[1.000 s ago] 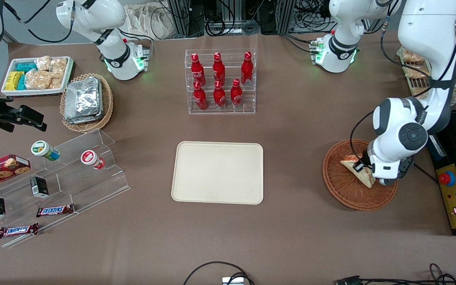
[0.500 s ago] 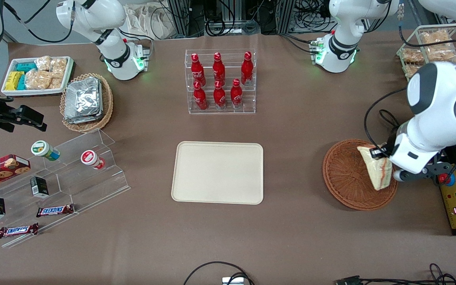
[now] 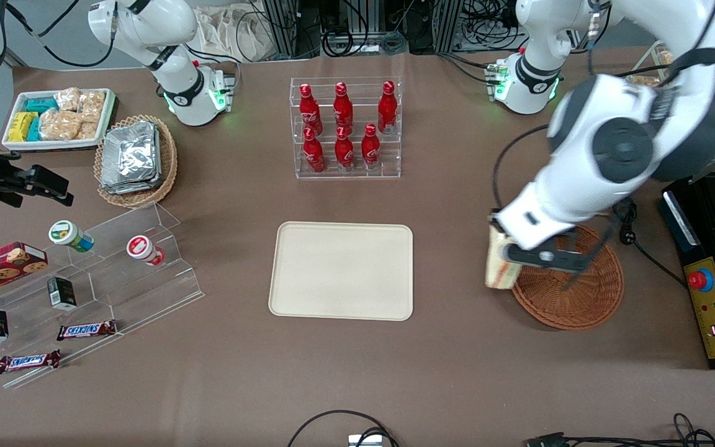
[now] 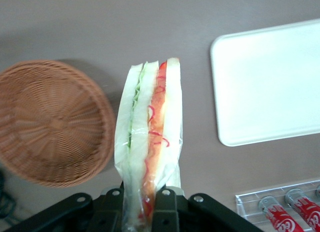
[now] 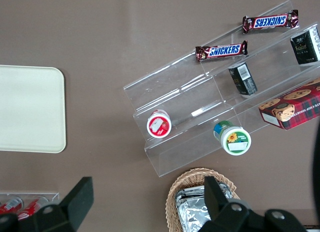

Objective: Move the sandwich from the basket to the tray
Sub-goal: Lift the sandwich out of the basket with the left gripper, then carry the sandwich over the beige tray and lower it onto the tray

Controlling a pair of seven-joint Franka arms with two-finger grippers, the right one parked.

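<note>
End effector [image 4: 145, 199]: black fingers pinching sandwich [image 4: 148, 142] at one end, lifted clear above the counter [image 3: 457, 205] just off basket [image 3: 571, 295] rim.
Tray [image 3: 342, 271]: at approx. 9 o'clock from sandwich in front view, apart.
Sandwich: long axis runs straight out from fingers; soft wedge, clear wrap, pale bread, red/green filling.
Basket: round, woven wicker, empty.
Tray: flat, smooth cream plastic, bare.
</note>
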